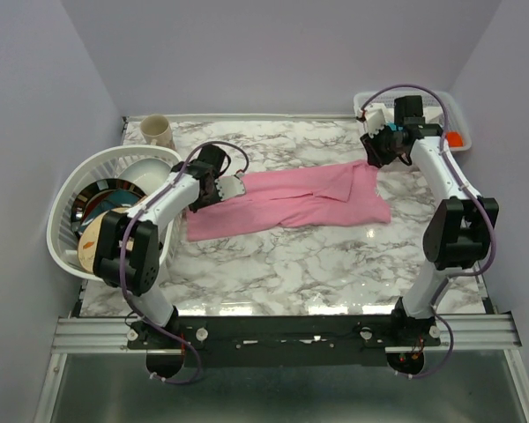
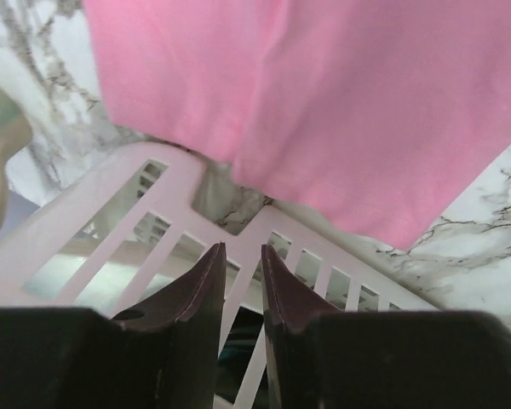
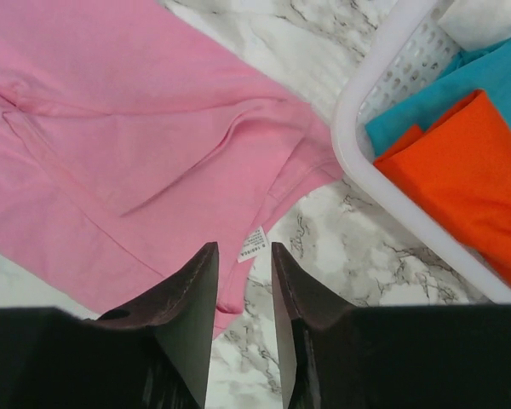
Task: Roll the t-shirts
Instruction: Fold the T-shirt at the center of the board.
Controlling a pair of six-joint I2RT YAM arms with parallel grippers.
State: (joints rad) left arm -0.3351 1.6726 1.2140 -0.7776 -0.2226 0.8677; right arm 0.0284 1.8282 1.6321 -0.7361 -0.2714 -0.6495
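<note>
I'm looking down on a marbled worktop (image 1: 291, 264). The pink t-shirt (image 1: 291, 201) lies spread across the middle of the frame, mostly flat with some creases, running from lower left to upper right.

The left arm (image 1: 159, 207) rises from its base at the lower left, folds sharply at the elbow and reaches right. The left fingers (image 1: 232, 187) sit at the shirt's left end. In the left wrist view they stand a narrow gap apart with nothing between them. Pink cloth fills the top of that view, and the slatted wall of a white basket (image 1: 62, 207) shows below.

The right arm (image 1: 445, 176) stands tall at the right edge, bent at the elbow, with its forearm slanting up and left. The right fingers (image 1: 375, 154) hang by the shirt's upper right corner. In the right wrist view they too are narrowly parted and hold nothing, and the shirt's small white label (image 3: 254, 244) shows just between their tips.

The basket at the left holds plates. A beige mug (image 1: 157, 132) stands in the upper left. A white bin (image 1: 454, 110) in the upper right holds an orange cloth (image 3: 468, 162) and a teal cloth (image 3: 460, 85).
</note>
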